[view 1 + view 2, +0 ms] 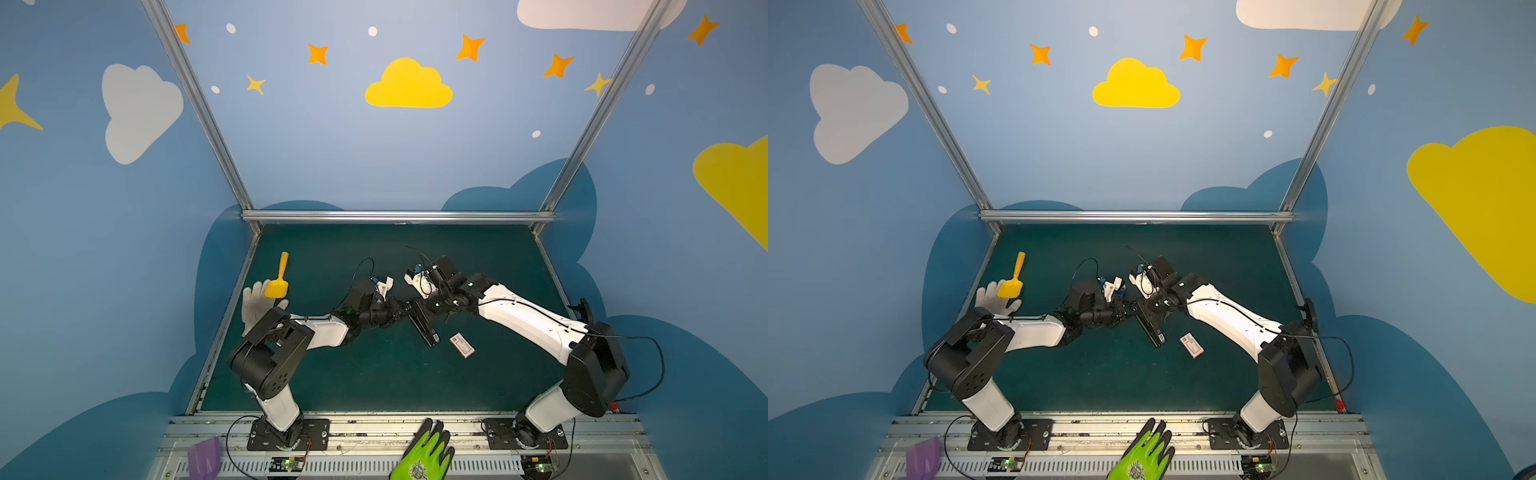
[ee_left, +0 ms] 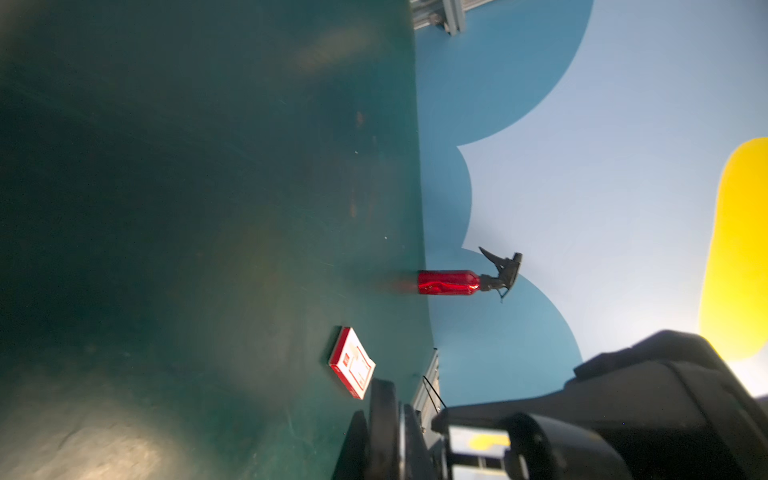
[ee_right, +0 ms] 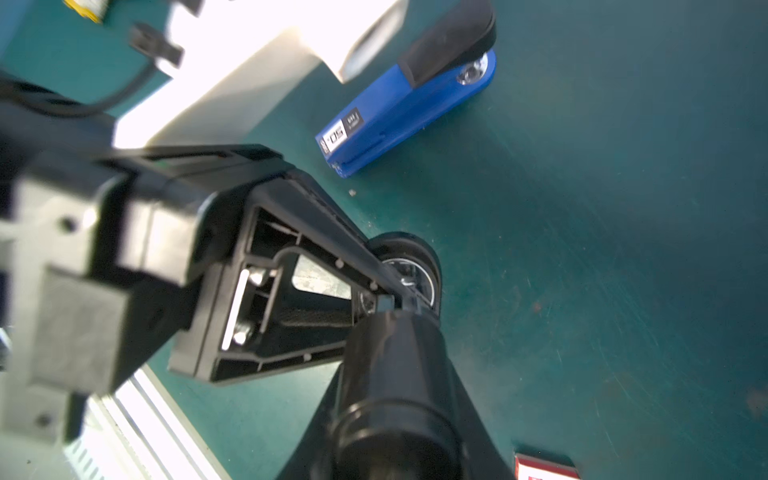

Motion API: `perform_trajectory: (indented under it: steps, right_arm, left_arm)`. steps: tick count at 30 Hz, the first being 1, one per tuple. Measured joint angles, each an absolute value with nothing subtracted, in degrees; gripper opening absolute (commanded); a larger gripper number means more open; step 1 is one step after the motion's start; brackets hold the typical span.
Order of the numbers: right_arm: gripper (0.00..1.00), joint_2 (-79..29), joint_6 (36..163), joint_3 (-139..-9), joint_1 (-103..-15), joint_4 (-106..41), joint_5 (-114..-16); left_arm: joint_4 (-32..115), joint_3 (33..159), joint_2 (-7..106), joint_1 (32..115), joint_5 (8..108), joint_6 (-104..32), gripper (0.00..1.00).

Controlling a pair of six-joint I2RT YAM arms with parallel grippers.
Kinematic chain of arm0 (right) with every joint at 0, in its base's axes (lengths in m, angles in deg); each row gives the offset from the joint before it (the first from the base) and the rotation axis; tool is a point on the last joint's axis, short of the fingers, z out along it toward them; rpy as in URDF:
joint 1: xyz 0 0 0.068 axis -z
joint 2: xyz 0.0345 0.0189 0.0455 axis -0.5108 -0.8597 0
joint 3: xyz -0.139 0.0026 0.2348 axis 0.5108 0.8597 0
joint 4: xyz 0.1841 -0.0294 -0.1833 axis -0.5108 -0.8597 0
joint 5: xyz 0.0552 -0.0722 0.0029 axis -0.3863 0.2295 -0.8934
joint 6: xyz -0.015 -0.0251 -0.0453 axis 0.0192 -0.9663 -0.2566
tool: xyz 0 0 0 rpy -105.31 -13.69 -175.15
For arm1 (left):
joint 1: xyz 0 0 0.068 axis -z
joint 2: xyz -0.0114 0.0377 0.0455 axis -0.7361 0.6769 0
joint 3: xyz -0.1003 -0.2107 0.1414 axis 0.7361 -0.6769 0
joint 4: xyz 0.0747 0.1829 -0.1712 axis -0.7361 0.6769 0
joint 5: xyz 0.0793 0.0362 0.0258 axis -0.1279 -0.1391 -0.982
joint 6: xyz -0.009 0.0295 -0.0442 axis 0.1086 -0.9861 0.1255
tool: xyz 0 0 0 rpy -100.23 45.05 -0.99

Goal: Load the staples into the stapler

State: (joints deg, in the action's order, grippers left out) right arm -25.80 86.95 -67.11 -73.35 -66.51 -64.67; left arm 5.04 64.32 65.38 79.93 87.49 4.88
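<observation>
A black stapler [image 1: 423, 326] [image 1: 1151, 328] hangs over the middle of the green mat, caught between both arms. My left gripper [image 1: 405, 311] [image 2: 386, 415] is shut on a thin black part of it. In the right wrist view the ribbed frame is my left gripper's finger, next to the rounded top arm [image 3: 395, 386]. My right gripper [image 1: 428, 308] [image 3: 392, 415] is shut on that top arm. A second, blue stapler [image 3: 407, 112] lies on the mat beyond them. The staples are out of view.
A small white box with red print [image 1: 462, 345] [image 2: 352, 361] lies on the mat right of the black stapler. A red spray bottle [image 2: 449, 282] stands at the right edge. A yellow scoop [image 1: 279, 278] and white glove [image 1: 257, 303] lie far left, a green glove [image 1: 426, 453] on the front rail.
</observation>
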Motion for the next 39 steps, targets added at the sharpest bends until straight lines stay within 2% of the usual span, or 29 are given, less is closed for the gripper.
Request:
perform_trajectory:
  steps: [6, 12, 23, 35, 39]
  right_arm:
    - [0.0, -12.47, 87.48, -58.63, -69.66, -59.98, -69.59]
    - [0.0, -1.32, 87.87, -46.5, -68.94, -49.7, -70.29]
    - [0.01, 10.31, 90.93, -31.14, -68.41, -35.98, -72.3]
    - [0.29, 11.71, 94.53, -25.32, -68.43, -29.71, -74.44]
    - [0.47, 10.5, 96.55, -25.32, -68.28, -31.98, -72.26]
  left_arm:
    - [-0.55, 58.2, 66.12, 74.45, 87.73, 12.64, 0.04]
    - [-4.05, 55.73, 65.67, 70.75, 88.23, 16.44, 0.04]
    - [-4.73, 54.29, 59.57, 63.21, 89.54, 20.68, 0.04]
    - [2.02, 53.65, 52.09, 60.74, 89.32, 19.88, 0.04]
    - [1.06, 51.77, 52.11, 60.26, 87.99, 21.3, 0.04]
